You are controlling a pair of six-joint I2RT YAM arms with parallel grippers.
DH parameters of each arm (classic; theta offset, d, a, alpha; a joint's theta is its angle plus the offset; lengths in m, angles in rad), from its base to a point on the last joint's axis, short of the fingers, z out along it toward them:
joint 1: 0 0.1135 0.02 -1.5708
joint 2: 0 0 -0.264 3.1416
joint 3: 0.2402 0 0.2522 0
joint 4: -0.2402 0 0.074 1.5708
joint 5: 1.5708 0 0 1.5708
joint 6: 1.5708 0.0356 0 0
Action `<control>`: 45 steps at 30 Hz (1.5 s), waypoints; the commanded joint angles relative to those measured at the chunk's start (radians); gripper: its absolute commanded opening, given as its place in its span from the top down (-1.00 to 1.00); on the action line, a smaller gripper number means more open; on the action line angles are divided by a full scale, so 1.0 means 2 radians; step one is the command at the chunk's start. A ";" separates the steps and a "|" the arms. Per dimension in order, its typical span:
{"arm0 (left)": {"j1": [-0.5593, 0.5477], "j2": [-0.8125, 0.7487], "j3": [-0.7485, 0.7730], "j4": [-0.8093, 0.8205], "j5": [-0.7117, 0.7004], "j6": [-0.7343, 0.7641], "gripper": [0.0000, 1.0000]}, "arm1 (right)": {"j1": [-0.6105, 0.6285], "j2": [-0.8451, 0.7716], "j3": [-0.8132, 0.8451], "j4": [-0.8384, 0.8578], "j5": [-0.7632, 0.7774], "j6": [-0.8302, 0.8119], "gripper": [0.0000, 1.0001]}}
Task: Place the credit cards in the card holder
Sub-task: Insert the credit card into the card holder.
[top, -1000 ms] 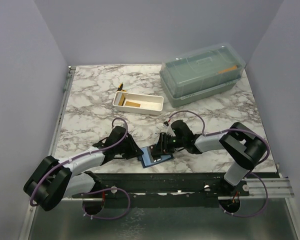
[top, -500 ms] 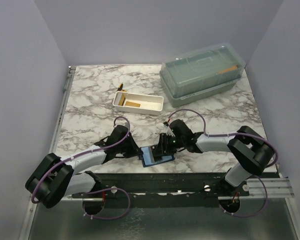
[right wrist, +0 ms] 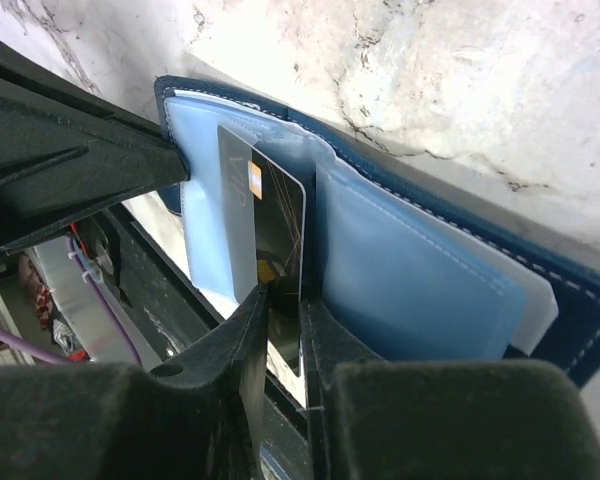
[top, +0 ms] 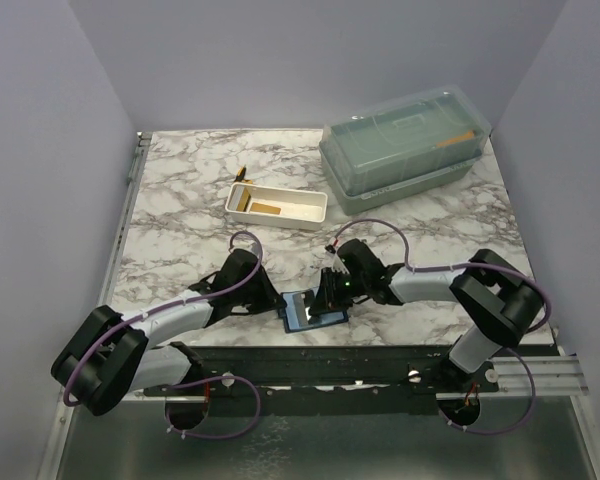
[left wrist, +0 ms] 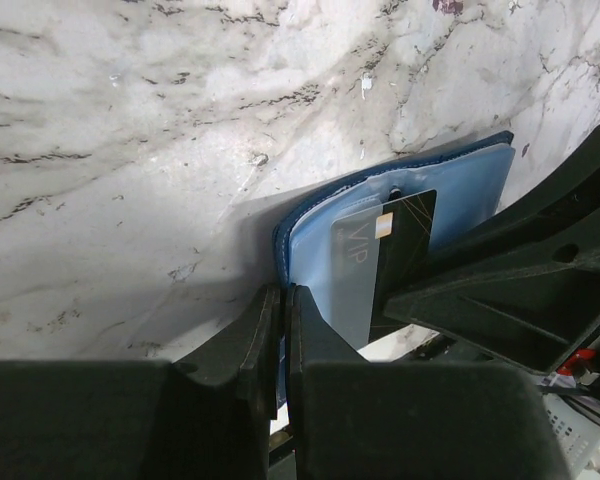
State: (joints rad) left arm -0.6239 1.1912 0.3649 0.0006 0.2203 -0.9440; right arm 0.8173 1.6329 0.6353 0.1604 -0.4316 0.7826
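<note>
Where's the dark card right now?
Top view, middle of the table's near edge: the dark card sits partway in the wallet pocket, its free edge pinched in the right claw.

The counter point(top: 180, 200) is white marble veined in grey and black. The card holder point(right wrist: 420, 290) is navy blue with pale stitching and lighter grey-blue pocket faces. The dark card point(right wrist: 275, 215) is black with a small orange-gold square and faint grey lettering. The tray point(top: 310, 205) is white, the tan card point(top: 267, 208) in it orange-tan, the lidded box point(top: 405, 140) translucent green. The left hand point(left wrist: 283, 300) and right hand point(right wrist: 280, 300) are black.
</note>
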 commanded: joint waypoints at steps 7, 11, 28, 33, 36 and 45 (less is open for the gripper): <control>-0.001 0.008 0.007 0.034 0.008 0.013 1.00 | 0.015 0.029 -0.012 0.038 -0.014 0.024 0.59; -0.001 -0.004 0.005 0.019 0.007 0.007 1.00 | 0.015 -0.014 -0.022 -0.028 0.033 0.029 0.28; -0.001 -0.025 0.001 0.012 0.004 0.000 1.00 | 0.055 -0.029 0.011 -0.100 0.101 0.048 0.20; -0.001 -0.024 0.000 0.006 0.009 -0.003 1.00 | 0.056 -0.006 0.026 -0.095 0.086 0.045 0.19; -0.001 -0.026 -0.003 0.012 0.013 -0.008 1.00 | 0.061 0.013 0.053 -0.085 0.074 0.039 0.19; -0.002 -0.026 -0.012 0.024 0.009 -0.013 1.00 | 0.061 -0.011 0.044 -0.060 0.070 0.042 0.17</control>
State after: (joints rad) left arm -0.6182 1.1473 0.3588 0.0219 0.2134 -0.9546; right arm 0.9321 1.6535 0.7582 0.0162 -0.3290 0.8635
